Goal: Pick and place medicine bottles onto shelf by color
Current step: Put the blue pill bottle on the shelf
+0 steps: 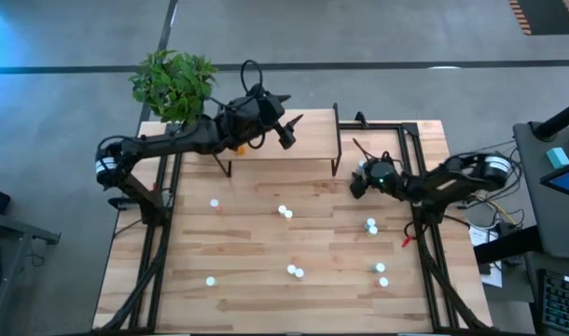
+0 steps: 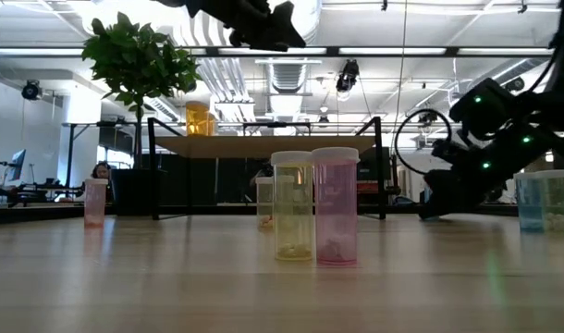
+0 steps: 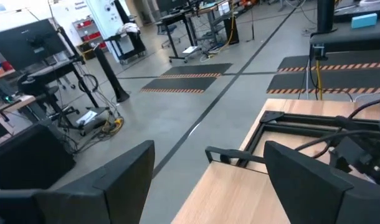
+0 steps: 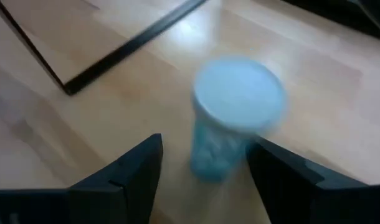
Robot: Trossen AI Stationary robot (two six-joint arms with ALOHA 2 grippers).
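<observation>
The shelf (image 1: 312, 145) is a light-wood board on black legs at the table's far side, with two orange bottles (image 1: 238, 147) standing on it near its left end. My left gripper (image 1: 288, 131) hovers open above the shelf, holding nothing (image 3: 209, 186). My right gripper (image 1: 357, 185) is low at the table, just right of the shelf's right leg. It is open, with its fingers on either side of a teal white-capped bottle (image 4: 230, 118) that stands upright on the table. Other small bottles stand scattered on the tabletop. My right gripper comes at the teal bottle slanting down from the table's right side. The bottle's body (image 4: 209, 152) stands on the table between the open fingers, clear of one finger (image 4: 140, 165) and close to the other (image 4: 277, 171). I cannot tell whether that finger touches it.
Bottles stand in pairs mid-table (image 1: 284, 213), near the front (image 1: 295, 272) and to the right (image 1: 371, 226) (image 1: 381, 274), with single ones at the left (image 1: 215, 203) (image 1: 210, 280). In the low view, yellow-green (image 2: 292, 205) and pink (image 2: 336, 206) bottles stand nearest. A potted plant (image 1: 173, 82) is behind the shelf's left end.
</observation>
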